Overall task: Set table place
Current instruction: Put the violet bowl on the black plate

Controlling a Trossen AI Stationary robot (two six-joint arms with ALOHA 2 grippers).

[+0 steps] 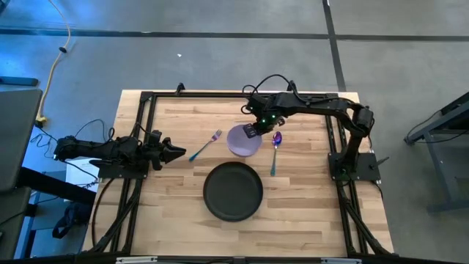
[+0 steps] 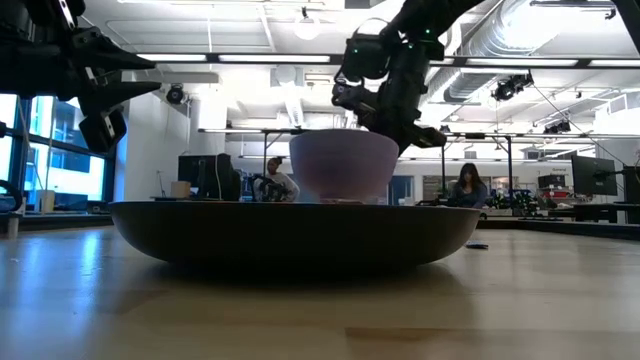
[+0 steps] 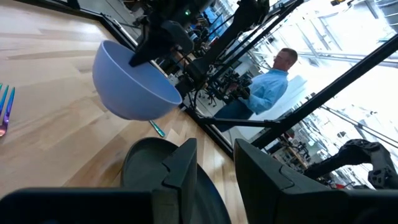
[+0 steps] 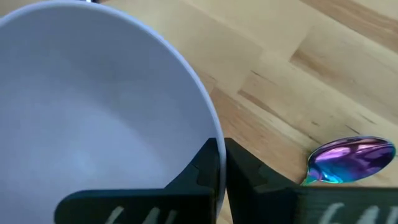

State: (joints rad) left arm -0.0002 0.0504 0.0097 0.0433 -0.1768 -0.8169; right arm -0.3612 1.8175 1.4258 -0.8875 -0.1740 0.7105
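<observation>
A lavender bowl (image 1: 242, 142) is at the table's far middle, in my right gripper (image 1: 253, 131), which is shut on its rim. A round black plate (image 1: 233, 192) rests flat on the table (image 1: 308, 213), nearer than the bowl. A purple-and-teal fork (image 1: 207, 145) lies left of the bowl. A purple-and-teal spoon (image 1: 275, 150) lies right of it. My left gripper (image 1: 179, 154) is open and empty near the table's left edge, pointing toward the fork. My right gripper holds the bowl by its rim (image 4: 214, 134), on the bowl's far right side, with one finger inside and one outside. The fingers come slanting down from the far side. In the left wrist view the bowl (image 3: 130, 81) looks lifted clear of the table, its opening up.
A black rail frame (image 1: 146, 99) edges the tabletop. Bare wood lies right of the plate (image 1: 308, 191) and at the near left (image 1: 168, 213). People sit at desks in the room beyond the far edge (image 2: 468, 185).
</observation>
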